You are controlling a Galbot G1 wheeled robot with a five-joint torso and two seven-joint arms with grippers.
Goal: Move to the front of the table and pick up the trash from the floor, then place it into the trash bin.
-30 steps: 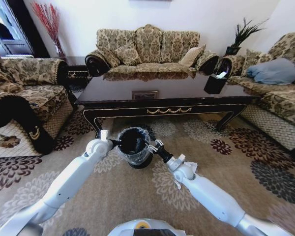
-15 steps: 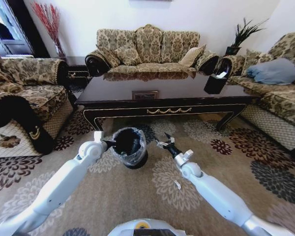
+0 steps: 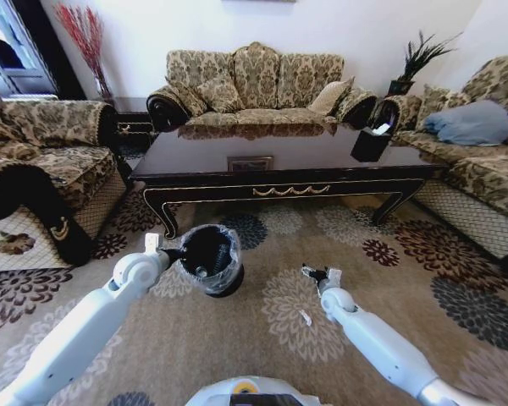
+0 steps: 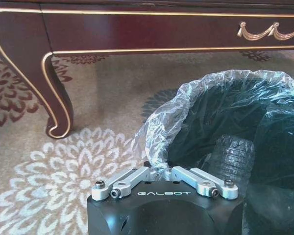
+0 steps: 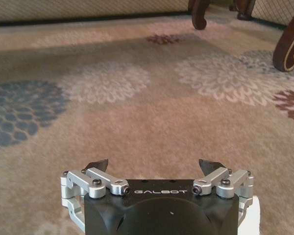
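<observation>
Head view takes in the floor (image 3: pixel 237 338), a beige carpet of flower medallions, spreading from the robot toward the long dark table (image 3: pixel 288 169) at twelve o'clock. Between the two, at about eleven o'clock, stands the trash bin (image 3: pixel 210 258), its clear liner bunched over the rim. The left gripper (image 3: pixel 171 253) sits right at the bin's near edge; in the left wrist view its links are drawn together on the plastic bag (image 4: pixel 159 132), so it appears to be pinching the liner at the rim. The right gripper (image 3: pixel 315 272) hangs low over the carpet at one o'clock, well apart from the bin, its fingers spread and holding nothing, as the right wrist view confirms. A small white sliver (image 3: pixel 306 318) lies on the carpet just beside the right forearm, nearer the robot than that gripper. By this reading the step in hand is gathering: the next move calls for the right gripper to draw back and drop onto that scrap, closing lightly, since so thin a piece could slip into the pile.
</observation>
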